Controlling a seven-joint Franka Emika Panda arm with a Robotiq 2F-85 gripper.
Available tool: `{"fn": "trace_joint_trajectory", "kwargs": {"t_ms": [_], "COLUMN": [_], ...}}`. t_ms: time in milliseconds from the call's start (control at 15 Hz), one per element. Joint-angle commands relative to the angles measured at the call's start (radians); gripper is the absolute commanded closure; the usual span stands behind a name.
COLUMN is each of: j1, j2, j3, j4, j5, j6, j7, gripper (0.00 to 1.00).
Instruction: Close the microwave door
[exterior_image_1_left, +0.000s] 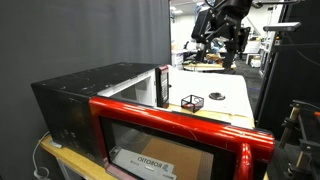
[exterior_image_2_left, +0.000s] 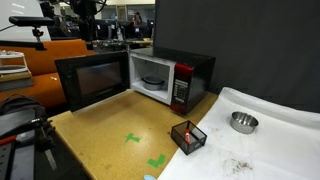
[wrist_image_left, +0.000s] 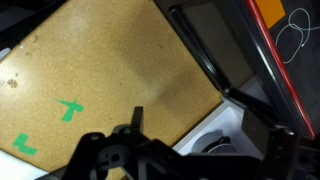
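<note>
The microwave (exterior_image_2_left: 172, 70), with a black casing and a red front, was shown at the centre of an exterior view on a tan bench (exterior_image_2_left: 100, 135). The microwave door (exterior_image_2_left: 95, 80) stood wide open, hinged out toward the left of the frame, so the pale cavity was exposed. The gripper (exterior_image_1_left: 228, 45) was seen high in the upper right of an exterior view, well apart from the door and touching nothing. Its jaws appeared to be spread apart, with nothing held between them. In the wrist view the door's dark glass and red edge were seen in the upper right corner. Green tape marks (wrist_image_left: 68, 110) were seen on the bench at the lower left of that view. A small black wire cube (exterior_image_2_left: 188, 136) was placed near the bench's lower right. A metal bowl (exterior_image_2_left: 243, 122) was set on a white sheet (exterior_image_2_left: 275, 145) at the right.
</note>
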Motion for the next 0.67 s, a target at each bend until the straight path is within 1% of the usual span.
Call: {"fn": "trace_joint_trajectory", "kwargs": {"t_ms": [0, 67, 400, 467, 600], "j1": [0.026, 0.010, 0.013, 0.030, 0.036], "j2": [0.044, 0.021, 0.024, 0.032, 0.048], "j3": [-0.004, 0.008, 0.007, 0.013, 0.047], "j4": [0.057, 0.019, 0.020, 0.020, 0.001], "j5": [0.130, 0.049, 0.056, 0.118, 0.110], "j6": [0.019, 0.031, 0.031, 0.046, 0.086], "j7": [0.050, 0.061, 0.060, 0.085, 0.220], "gripper": [0.00, 0.00, 0.00, 0.00, 0.00]}}
